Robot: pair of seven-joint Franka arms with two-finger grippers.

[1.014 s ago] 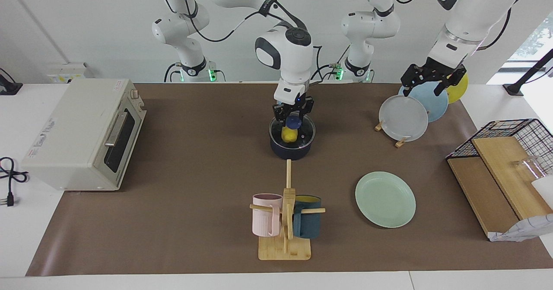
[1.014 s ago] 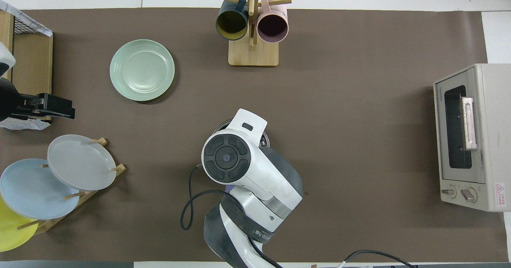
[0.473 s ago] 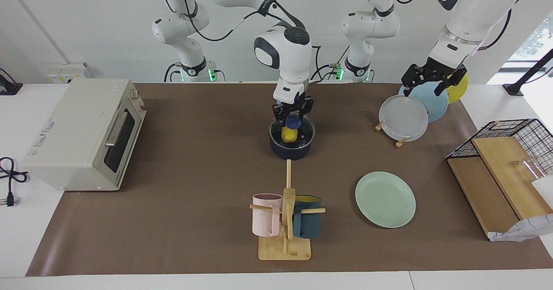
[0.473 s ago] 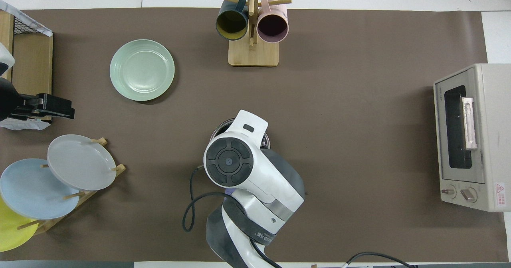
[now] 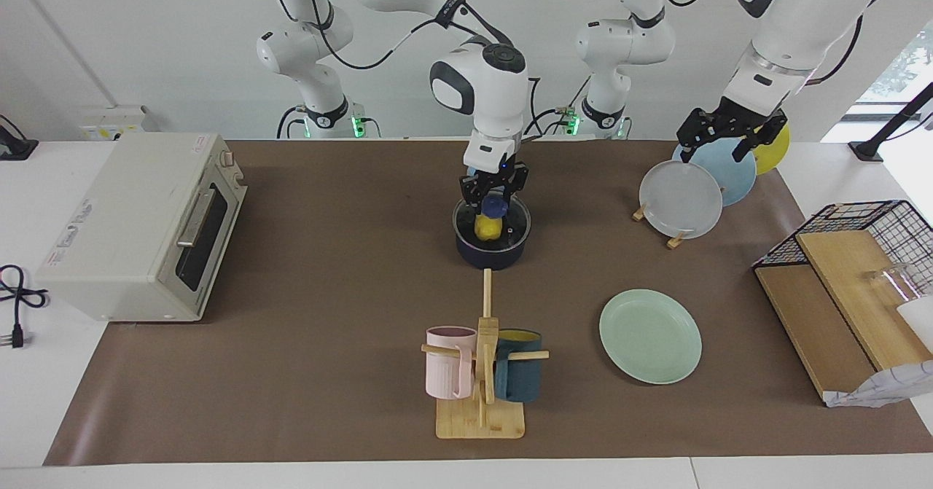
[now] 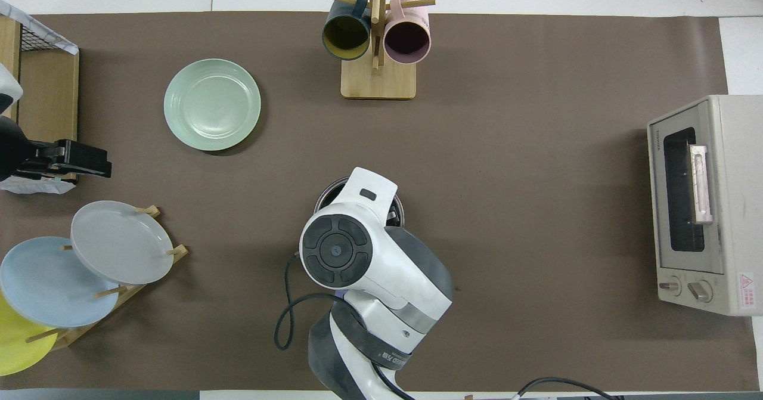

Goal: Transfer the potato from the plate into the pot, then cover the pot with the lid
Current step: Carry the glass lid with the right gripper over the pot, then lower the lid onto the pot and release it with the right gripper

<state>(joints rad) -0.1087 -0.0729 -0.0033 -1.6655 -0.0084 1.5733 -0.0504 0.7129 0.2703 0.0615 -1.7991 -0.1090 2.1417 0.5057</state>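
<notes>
The dark navy pot [image 5: 492, 254] stands mid-table, with the yellow potato [image 5: 487, 228] inside it, seen through the glass lid [image 5: 517, 221]. My right gripper [image 5: 495, 196] is shut on the lid's blue knob [image 5: 496, 204] and holds the lid level at the pot's mouth; I cannot tell whether it rests on the rim. In the overhead view the right arm's wrist covers nearly all of the pot [image 6: 329, 191]. The mint-green plate [image 5: 650, 336] [image 6: 212, 104] lies bare, farther from the robots, toward the left arm's end. My left gripper [image 5: 721, 138] [image 6: 83, 161] hangs open over the plate rack.
A toaster oven [image 5: 146, 227] sits at the right arm's end. A wooden mug stand [image 5: 481, 372] with a pink and a teal mug stands farther from the robots than the pot. A rack of upright plates [image 5: 681, 199] and a wire basket with boards [image 5: 853, 256] occupy the left arm's end.
The right gripper has stayed over the pot with the lid still in its grip. The left arm has barely moved.
</notes>
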